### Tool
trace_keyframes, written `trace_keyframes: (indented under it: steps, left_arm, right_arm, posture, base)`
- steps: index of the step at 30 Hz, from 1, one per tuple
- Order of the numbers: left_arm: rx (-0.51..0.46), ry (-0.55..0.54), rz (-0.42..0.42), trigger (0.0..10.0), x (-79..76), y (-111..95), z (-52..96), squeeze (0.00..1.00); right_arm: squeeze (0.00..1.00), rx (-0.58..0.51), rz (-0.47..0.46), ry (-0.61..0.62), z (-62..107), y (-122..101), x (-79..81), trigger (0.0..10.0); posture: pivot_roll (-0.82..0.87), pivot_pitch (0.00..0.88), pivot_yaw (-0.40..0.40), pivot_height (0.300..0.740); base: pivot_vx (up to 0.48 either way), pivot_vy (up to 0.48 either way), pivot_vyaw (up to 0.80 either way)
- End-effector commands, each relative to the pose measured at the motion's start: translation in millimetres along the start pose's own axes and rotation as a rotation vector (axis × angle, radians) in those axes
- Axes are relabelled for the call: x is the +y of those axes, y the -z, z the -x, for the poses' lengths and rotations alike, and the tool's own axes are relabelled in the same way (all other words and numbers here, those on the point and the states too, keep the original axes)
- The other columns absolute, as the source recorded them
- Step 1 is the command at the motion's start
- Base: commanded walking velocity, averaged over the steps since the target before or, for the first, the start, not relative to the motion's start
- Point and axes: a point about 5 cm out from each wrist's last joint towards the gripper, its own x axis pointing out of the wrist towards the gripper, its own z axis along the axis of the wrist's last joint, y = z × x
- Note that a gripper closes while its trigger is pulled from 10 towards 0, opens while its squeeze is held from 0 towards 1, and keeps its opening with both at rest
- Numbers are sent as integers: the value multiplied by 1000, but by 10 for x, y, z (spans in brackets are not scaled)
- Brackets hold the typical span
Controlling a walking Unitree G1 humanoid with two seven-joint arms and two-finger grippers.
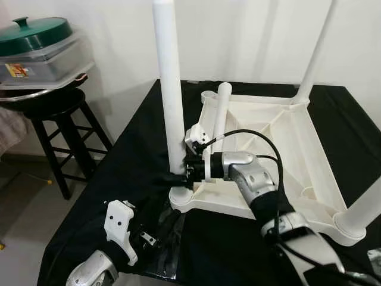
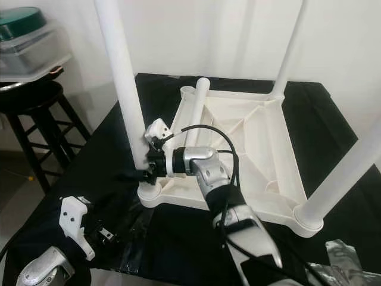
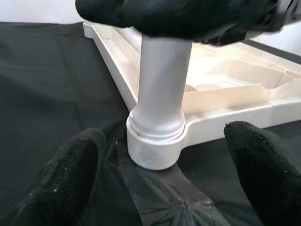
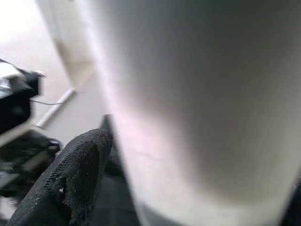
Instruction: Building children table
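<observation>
The white plastic table top point(image 1: 286, 143) lies upside down on a black cloth. Three legs stand in its corner sockets: near left point(image 1: 169, 89), far right point(image 1: 315, 53) and near right point(image 1: 364, 210). A loose fourth leg point(image 1: 221, 113) leans inside the underside. My right gripper point(image 1: 180, 174) is shut on the near left leg just above its socket point(image 3: 155, 146); the right wrist view has that leg point(image 4: 202, 94) close up beside one finger point(image 4: 70, 179). My left gripper point(image 3: 164, 174) is held above the cloth in front of that socket, open, fingers point(image 3: 66, 174) spread either side and not touching it.
A black stool point(image 1: 59, 116) stands left of the table and carries a container with a green lid point(image 1: 36, 33). The cloth's near edge runs close behind my left arm point(image 1: 95, 271). Crumpled plastic film point(image 1: 169, 229) lies by the socket. A white wall is behind.
</observation>
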Motion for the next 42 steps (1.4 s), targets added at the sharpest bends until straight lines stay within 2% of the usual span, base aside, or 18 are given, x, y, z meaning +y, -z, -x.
trace_keyframes:
  steps: [1,2,10,17,18,19,20,22,23,24,31,32,33,34,35,36,40,42]
  left_arm:
    - [7,-7,7,10000,6,29,11,0]
    - [7,-5,7,10000,-2,29,10,0]
    - [5,-6,8,10000,-5,21,19,0]
    - [2,-7,8,10000,-8,5,39,0]
    - [2,-8,8,10000,-6,0,50,0]
    - [2,-9,7,10000,0,-7,63,0]
    - [2,-9,7,10000,0,-7,63,0]
    - [2,-11,8,10000,12,-17,78,0]
    - [2,-11,8,10000,12,-17,78,0]
    - [4,-9,7,10000,16,-18,78,0]
    - [11,1,10,10000,18,-15,76,0]
    - [11,0,10,10000,17,-14,77,0]
    - [8,-9,8,10000,19,-14,77,0]
    - [5,-15,7,10000,21,-14,74,0]
    - [5,-15,7,10000,21,-14,74,0]
    - [3,-19,7,10000,21,-15,71,0]
    - [2,-12,10,10000,18,-10,53,0]
    - [2,-11,11,10000,16,-10,50,0]
  right_arm:
    - [0,-15,2,-43,-35,-34,9,10000]
    - [0,-39,-37,-61,-32,-31,-9,0]
    - [0,-53,-70,-58,47,51,-33,0]
    - [0,-39,-58,62,138,258,-23,0]
    - [0,-19,-72,123,112,363,26,0]
    - [0,18,-101,357,12,518,57,0]
    - [0,18,-101,357,12,518,57,0]
    - [0,29,-192,668,-79,676,194,0]
    - [0,29,-192,668,-79,676,194,0]
    - [0,-1,-197,761,-89,665,277,0]
    - [0,4,-193,760,-90,675,264,0]
    - [0,6,-190,757,-99,664,268,2549]
    - [0,3,-182,732,-119,633,262,10000]
    - [196,24,-157,723,-127,597,259,10000]
    - [196,24,-157,723,-127,597,259,10000]
    - [1000,35,-138,711,-127,561,246,10000]
    - [1000,-21,-17,484,-95,201,130,10000]
    - [1000,-34,-5,445,-81,148,119,10000]
  posture:
    - [31,0,16,740]
    - [37,0,11,740]
    - [32,3,11,740]
    - [31,18,10,740]
    - [32,26,8,740]
    - [21,33,12,740]
    - [21,33,12,740]
    - [15,51,20,740]
    - [15,51,20,740]
    - [13,51,25,740]
    - [18,43,17,740]
    - [18,43,17,740]
    - [16,41,18,740]
    - [18,38,16,740]
    - [18,38,16,740]
    - [18,38,16,740]
    - [15,29,14,740]
    - [15,29,14,740]
  base:
    - [0,0,0]
    - [0,0,0]
    - [0,0,0]
    - [0,0,0]
    - [0,0,0]
    - [0,0,0]
    - [0,0,0]
    - [0,0,0]
    - [0,0,0]
    - [0,0,0]
    - [0,0,0]
    - [0,0,0]
    - [0,0,0]
    - [0,0,0]
    - [0,0,0]
    - [0,0,0]
    - [0,0,0]
    - [0,0,0]
